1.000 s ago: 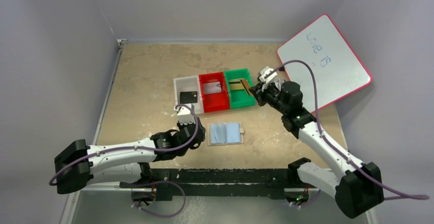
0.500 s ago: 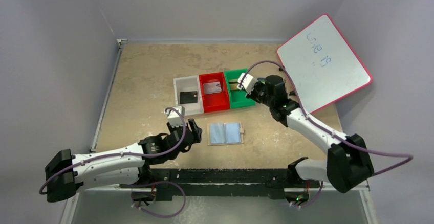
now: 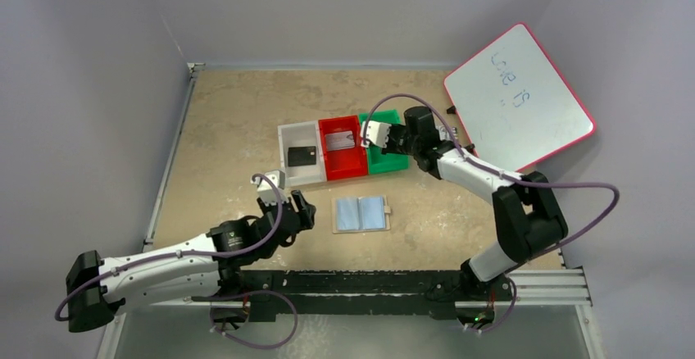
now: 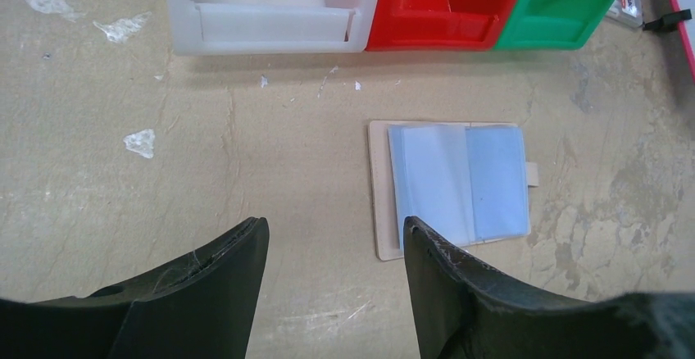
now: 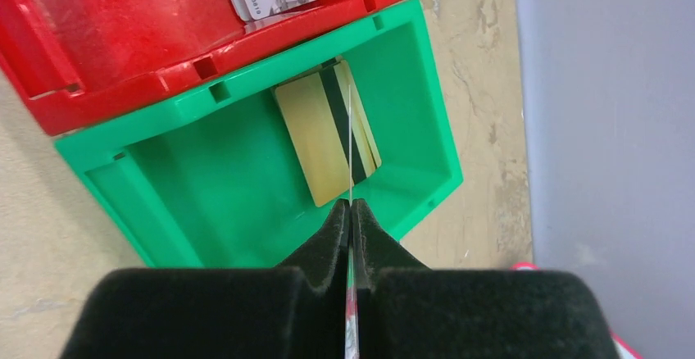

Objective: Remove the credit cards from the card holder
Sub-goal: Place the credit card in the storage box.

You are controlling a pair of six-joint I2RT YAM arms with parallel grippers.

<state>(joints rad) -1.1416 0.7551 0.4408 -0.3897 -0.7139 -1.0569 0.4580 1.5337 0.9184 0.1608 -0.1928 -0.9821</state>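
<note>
I'm watching the table (image 3: 229, 129). My right gripper (image 5: 350, 211) is hanging over the green bin (image 5: 197, 187). The card holder (image 4: 455, 187) is lying open nearby, with my left gripper (image 4: 333, 228) hovering beside it, jaws apart. The right one is pinching a thin card (image 5: 350, 142) edge-on.

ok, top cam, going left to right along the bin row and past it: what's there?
white bin → red bin → green bin → whiteboard
</note>
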